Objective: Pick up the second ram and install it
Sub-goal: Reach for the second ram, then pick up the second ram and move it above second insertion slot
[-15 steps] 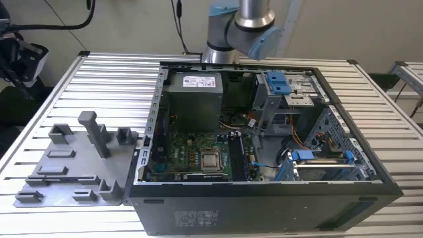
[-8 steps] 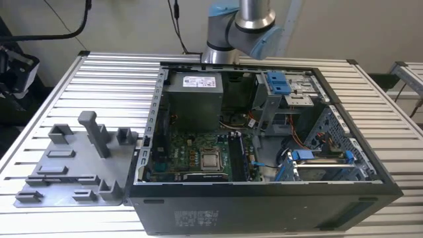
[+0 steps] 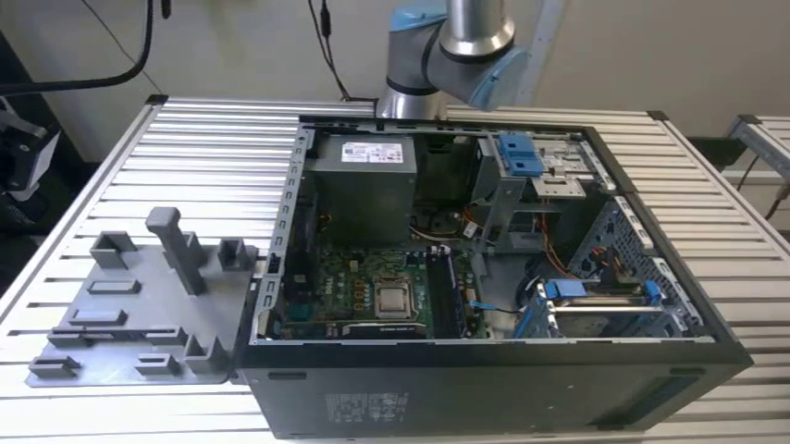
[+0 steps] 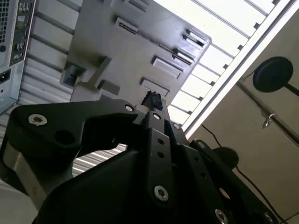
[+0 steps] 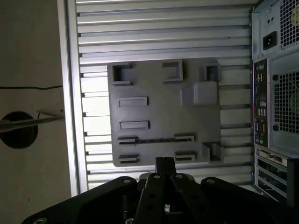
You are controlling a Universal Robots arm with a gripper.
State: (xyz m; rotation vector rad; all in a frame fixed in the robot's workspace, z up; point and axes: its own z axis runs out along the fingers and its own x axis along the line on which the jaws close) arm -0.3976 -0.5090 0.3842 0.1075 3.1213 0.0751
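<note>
The end effector (image 5: pixel 165 162) covers one edge of the grey tray (image 5: pixel 163 107) in both wrist views.

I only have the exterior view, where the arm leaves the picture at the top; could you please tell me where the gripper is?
Observer: In the first wrist view the gripper points at the grey fixture tray, apart from it.
Operator: Thank you. Is the second ram on that tray?
Observer: A thin dark strip spans two slotted holders there; it may be the second ram on edge, but I cannot confirm.
Operator: And what stands beside the tray?
Observer: The computer case's rear panel, with ports and a fan grille.
</note>
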